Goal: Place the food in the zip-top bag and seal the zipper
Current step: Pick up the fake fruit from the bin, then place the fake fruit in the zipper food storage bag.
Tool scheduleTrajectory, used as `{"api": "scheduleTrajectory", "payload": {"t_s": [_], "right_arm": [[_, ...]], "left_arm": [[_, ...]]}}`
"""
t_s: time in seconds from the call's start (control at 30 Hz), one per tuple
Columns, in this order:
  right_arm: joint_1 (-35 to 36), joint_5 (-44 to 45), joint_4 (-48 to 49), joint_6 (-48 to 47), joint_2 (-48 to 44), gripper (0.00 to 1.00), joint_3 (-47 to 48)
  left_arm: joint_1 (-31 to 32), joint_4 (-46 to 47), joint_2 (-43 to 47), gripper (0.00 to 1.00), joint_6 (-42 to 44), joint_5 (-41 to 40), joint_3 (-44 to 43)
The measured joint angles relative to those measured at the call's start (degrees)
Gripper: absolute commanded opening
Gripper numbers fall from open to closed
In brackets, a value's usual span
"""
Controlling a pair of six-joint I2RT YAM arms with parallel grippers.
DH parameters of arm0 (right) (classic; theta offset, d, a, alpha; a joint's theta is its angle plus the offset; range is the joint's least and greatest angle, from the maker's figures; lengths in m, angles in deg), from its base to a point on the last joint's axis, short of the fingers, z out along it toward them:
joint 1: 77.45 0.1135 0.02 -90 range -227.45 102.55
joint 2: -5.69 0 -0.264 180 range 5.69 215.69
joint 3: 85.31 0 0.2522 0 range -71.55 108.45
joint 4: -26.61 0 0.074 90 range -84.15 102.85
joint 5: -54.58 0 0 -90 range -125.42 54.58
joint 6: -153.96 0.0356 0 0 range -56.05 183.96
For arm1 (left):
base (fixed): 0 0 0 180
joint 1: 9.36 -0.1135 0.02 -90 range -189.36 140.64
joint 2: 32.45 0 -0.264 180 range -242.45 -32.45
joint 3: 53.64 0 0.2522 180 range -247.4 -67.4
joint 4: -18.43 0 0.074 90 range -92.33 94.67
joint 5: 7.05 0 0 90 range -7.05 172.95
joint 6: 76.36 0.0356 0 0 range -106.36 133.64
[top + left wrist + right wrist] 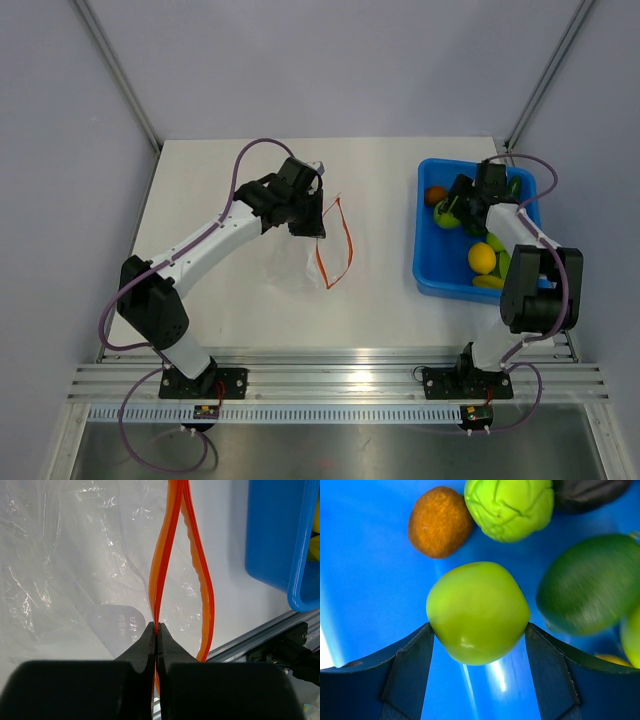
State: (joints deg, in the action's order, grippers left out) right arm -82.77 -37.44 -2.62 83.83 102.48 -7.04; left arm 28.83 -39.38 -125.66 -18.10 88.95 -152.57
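The clear zip-top bag (300,262) lies mid-table with its mouth held open into a loop. My left gripper (306,225) is shut on one lip of the red-orange zipper (165,555), pinched right at the fingertips (157,627); the other lip bows away to the right. The crinkly bag (75,570) looks empty. My right gripper (450,213) is down in the blue tray (430,275). Its two fingers touch opposite sides of a round yellow-green fruit (477,612), which fills the gap of the right gripper (479,630).
The tray holds more food: an orange-brown ball (440,522), a wrinkled light-green piece (509,507), a dark green fruit (592,582), a yellow lemon (482,257). The tray's wall (280,540) stands right of the bag. An aluminium rail runs along the near table edge.
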Motion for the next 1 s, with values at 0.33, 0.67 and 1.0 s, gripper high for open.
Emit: {"api": "scheduleTrajectory", "payload": {"t_s": [0.33, 0.67, 1.0], "right_arm": [[0.0, 2.4, -4.8, 1.6, -15.8, 0.38, -3.6], [0.0, 2.5, -13.1, 1.7, -30.4, 0.37, -4.8], [0.0, -9.4, -18.9, 1.1, -36.8, 0.34, -4.4]], "left_arm": [[1.6, -0.5, -3.1, 0.0, 0.0, 1.5, -6.0], [4.9, -1.0, -18.2, 0.0, -0.7, 6.7, -24.6], [8.4, -3.0, -30.1, 0.0, -2.8, 9.5, -36.0]]}}
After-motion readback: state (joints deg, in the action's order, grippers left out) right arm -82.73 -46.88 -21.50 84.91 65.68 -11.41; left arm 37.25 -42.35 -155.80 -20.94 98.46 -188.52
